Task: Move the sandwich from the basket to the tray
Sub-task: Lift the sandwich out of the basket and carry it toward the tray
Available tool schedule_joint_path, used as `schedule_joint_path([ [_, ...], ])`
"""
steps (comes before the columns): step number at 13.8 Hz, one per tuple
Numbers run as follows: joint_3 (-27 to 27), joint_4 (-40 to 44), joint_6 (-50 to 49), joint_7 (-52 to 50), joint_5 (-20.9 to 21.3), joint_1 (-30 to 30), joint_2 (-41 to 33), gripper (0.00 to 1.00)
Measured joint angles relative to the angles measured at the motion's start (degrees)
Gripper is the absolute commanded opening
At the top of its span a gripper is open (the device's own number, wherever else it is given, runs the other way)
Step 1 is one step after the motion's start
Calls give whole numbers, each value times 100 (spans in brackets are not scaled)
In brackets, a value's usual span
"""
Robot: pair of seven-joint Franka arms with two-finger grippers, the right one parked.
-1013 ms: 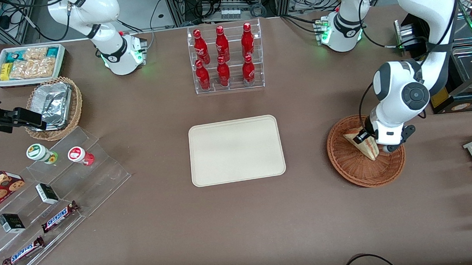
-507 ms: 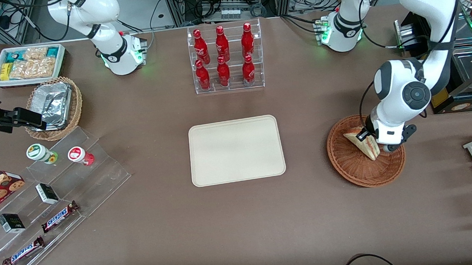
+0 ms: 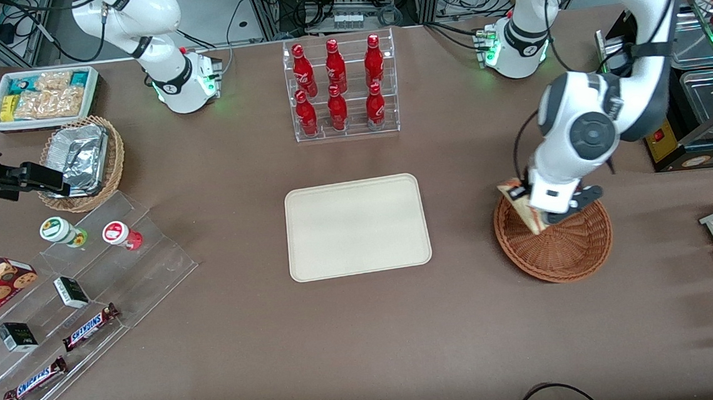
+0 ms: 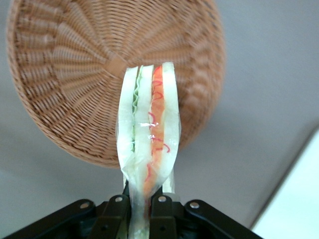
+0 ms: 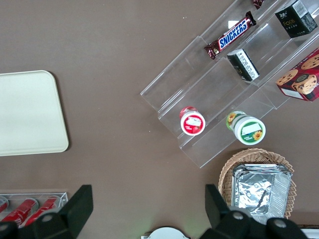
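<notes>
1. Hanging above the basket (image 3: 554,246) right now is the gripper (image 3: 536,207), toward the working arm's end of the table, over the part of the rim that faces the tray (image 3: 357,226).
2. Its two fingers (image 4: 160,205) are pinched together on the sandwich (image 4: 148,144), squeezing the bottom of the wedge, so it's properly clamped.
3. In the wrist view the sandwich sticks out edge-on from the black fingers: pale bread slices with a green layer on one side and a red-orange layer on the other, and some shiny clear wrap around it.
4. From the front view the sandwich (image 3: 520,208) is lifted off the wicker and tilted, with its upper corner poking out past the basket's rim on the tray side.
5. Nothing else shows in the basket (image 4: 89,74), just bare reddish-brown weave.
6. The tray has nothing on it and sits mid-table, well apart from the basket, with open brown table (image 3: 465,318) between them. A pale corner of the tray (image 4: 294,204) shows in the wrist view too.
7. Farther from the front camera than the tray there's a clear rack of red bottles (image 3: 339,87).
8. Toward the parked arm's end there's a lighter wicker basket with foil trays (image 3: 81,159) and clear stepped shelves (image 3: 87,294) with candy bars and small jars.
</notes>
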Motion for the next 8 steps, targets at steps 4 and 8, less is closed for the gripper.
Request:
schedule_joint_path([
  [4, -18, 171, -76, -1, -5, -845, 133, 0],
  [8, -41, 926, -76, -65, -177, -1763, 774, 0],
])
